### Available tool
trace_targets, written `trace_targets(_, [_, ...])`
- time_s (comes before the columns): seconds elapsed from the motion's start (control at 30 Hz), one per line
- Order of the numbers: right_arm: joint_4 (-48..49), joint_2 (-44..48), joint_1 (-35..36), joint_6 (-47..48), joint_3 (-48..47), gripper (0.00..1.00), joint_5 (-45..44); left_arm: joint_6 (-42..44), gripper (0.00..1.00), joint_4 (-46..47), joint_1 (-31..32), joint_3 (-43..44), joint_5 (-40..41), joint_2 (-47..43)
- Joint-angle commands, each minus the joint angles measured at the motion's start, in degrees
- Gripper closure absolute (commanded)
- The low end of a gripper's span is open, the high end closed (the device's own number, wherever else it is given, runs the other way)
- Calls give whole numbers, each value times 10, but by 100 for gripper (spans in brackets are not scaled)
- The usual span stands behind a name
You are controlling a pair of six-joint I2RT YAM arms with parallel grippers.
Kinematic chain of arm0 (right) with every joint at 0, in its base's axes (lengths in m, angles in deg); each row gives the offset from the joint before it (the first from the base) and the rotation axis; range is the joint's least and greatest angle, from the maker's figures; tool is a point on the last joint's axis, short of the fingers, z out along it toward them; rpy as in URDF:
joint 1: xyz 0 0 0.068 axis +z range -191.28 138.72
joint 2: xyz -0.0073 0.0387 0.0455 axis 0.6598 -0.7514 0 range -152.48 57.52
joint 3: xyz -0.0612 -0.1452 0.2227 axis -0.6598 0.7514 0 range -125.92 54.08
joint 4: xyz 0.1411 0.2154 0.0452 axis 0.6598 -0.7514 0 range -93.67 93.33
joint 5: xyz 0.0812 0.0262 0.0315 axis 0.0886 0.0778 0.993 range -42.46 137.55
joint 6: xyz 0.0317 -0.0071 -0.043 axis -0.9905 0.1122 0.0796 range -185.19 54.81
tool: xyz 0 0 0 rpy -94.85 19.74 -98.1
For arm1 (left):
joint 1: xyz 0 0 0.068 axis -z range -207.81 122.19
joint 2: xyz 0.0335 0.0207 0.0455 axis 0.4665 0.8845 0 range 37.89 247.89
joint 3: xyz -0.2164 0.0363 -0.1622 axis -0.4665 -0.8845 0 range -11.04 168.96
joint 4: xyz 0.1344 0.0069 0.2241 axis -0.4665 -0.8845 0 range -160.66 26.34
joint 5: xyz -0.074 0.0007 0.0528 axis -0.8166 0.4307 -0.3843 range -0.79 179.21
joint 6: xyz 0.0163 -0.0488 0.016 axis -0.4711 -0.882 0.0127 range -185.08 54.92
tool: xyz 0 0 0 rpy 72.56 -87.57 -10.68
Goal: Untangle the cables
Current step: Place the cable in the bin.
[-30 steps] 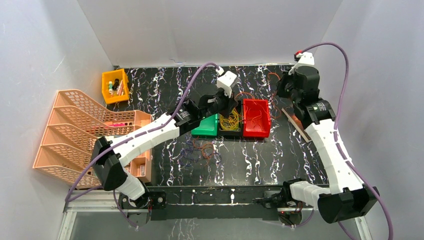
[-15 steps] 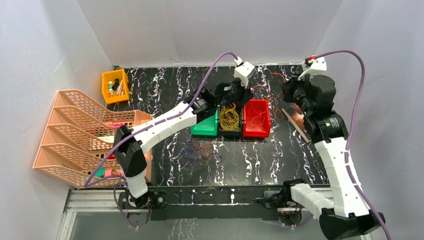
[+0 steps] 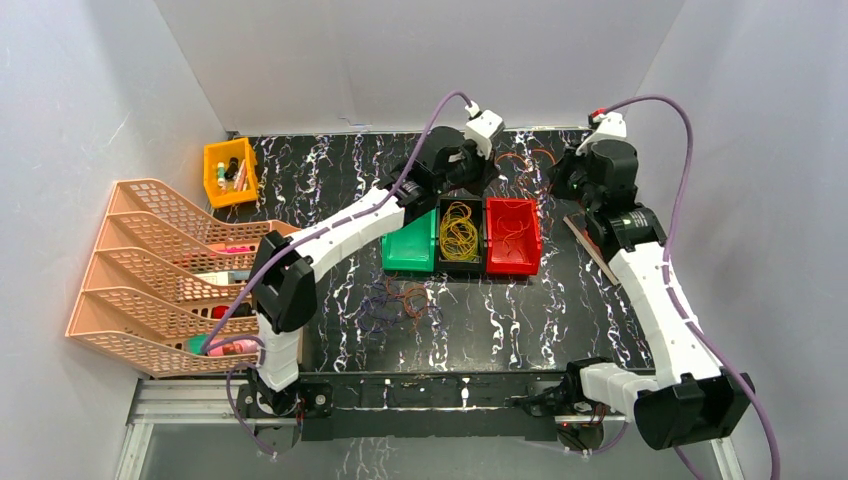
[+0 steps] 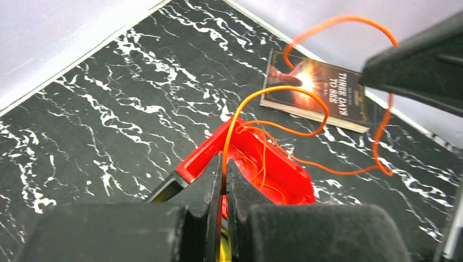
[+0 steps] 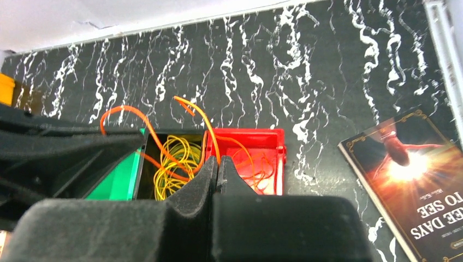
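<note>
While both arms reach out to the far side of the table [image 3: 500,320], the top view gives us the left gripper [image 3: 478,172] just past the far end of the bins and the right gripper [image 3: 560,180] off to its right, with an orange cable [image 3: 520,158] looping thinly between them. Below them sits a row of three: green bin [image 3: 408,255] on the left, black bin [image 3: 460,268] in the middle with yellow cables [image 3: 460,232] coiled inside, red bin [image 3: 513,268] on the right with a few orange strands in it. On the near side of the bins a loose tangle [image 3: 400,300] of dark and reddish wire lies on the table. A book [image 3: 590,250] lies to the right of the red bin, partly under the right arm. Over to the left wrist: jaws pressed tight together, and the orange cable rises straight out from between them, arches over the red bin and swings round towards the right arm's dark finger at top right, so it is pinched there. Now the right wrist: jaws tight together too, an orange strand running down into the seam between the fingers, clamped. Behind it the strand curves left over the black bin and its yellow coils, and the book sits at the right edge.
</note>
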State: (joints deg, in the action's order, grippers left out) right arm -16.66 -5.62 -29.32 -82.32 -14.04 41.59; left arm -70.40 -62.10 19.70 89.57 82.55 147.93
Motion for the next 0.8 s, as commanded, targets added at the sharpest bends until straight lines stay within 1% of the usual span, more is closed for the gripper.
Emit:
trace_targets(0.0, [67, 1, -3, -14, 7, 100, 27, 34, 100, 46, -14, -9, 4, 8])
trace_targets(0.13, [83, -5, -4, -22, 37, 100, 42, 53, 100, 69, -21, -62, 30, 8])
trace_targets(0.3, [119, -10, -4, -54, 87, 100, 41, 41, 100, 85, -25, -93, 22, 4])
trace_targets(0.4, [140, -2, -4, -79, 119, 100, 18, 23, 100, 80, -24, -81, -16, 15])
trace_targets(0.5, [161, 26, -4, -90, 153, 100, -35, -1, 100, 74, -23, -64, -47, 34])
trace_targets(0.53, [167, 39, -4, -95, 167, 100, -66, -6, 100, 72, -19, -57, -48, 41])
trace_targets(0.63, [197, 80, -4, -112, 222, 100, -118, -14, 100, 51, -5, -29, -45, 72])
trace_targets(0.77, [211, 114, -4, -131, 257, 100, -139, -28, 100, 29, 6, 1, -44, 115])
